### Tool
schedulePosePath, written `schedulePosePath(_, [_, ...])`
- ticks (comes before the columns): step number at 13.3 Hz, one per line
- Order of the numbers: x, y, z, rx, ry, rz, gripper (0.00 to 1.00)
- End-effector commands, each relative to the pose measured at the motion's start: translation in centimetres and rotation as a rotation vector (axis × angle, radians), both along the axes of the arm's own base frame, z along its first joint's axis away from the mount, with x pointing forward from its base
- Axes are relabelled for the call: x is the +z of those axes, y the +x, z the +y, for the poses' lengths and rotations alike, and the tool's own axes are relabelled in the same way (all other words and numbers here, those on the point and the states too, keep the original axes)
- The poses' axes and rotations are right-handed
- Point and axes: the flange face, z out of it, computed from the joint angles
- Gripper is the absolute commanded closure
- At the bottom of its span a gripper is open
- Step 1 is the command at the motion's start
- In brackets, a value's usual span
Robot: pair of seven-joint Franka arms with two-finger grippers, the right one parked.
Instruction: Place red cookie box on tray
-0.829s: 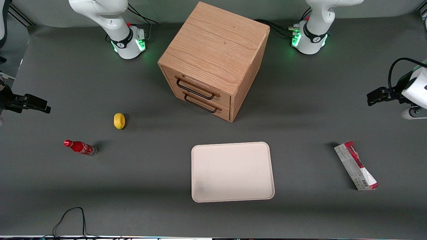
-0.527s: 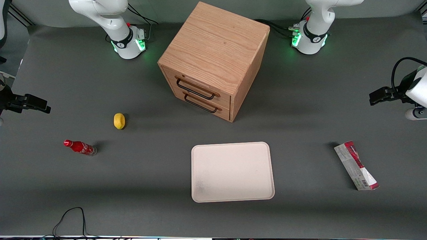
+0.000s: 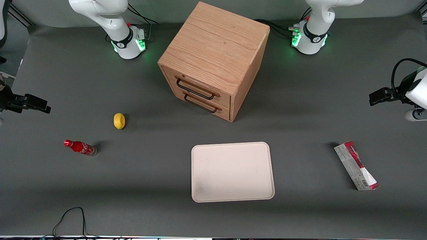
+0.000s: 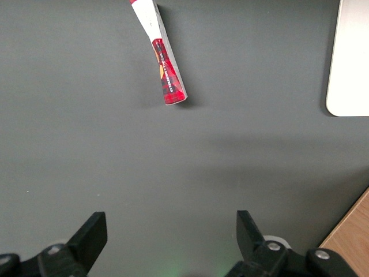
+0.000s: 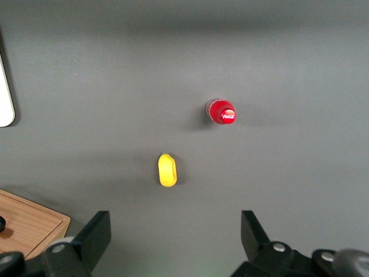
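The red cookie box (image 3: 356, 165) is lying flat on the dark table (image 3: 300, 126) toward the working arm's end, well apart from the tray (image 3: 232, 172), which is sitting bare nearer the middle of the table and nearer the front camera than the wooden drawer cabinet (image 3: 213, 60). Neither the box nor the tray is showing any shift from the earlier front views. The left gripper (image 3: 378, 96) is holding still and is now hovering in the air farther from the front camera than the box, holding nothing. In the left wrist view its fingers (image 4: 92, 234) are standing spread wide, with the box (image 4: 162, 60) lying ahead of them on bare table. Judging from this, the arm is only holding its position; the reach, descent and grasp are all yet to come.
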Motion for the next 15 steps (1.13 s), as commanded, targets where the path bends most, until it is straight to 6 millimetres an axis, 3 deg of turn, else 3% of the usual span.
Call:
schedulePosePath(1, [0.8,0.3,-0.2,0.000,0.005,0.000,0.00])
schedulePosePath(9, [0.9,0.5,-0.2,-0.003,0.011,0.000,0.00])
schedulePosePath(15, [-0.3,1.3,0.1,0.040,0.017,0.007,0.00])
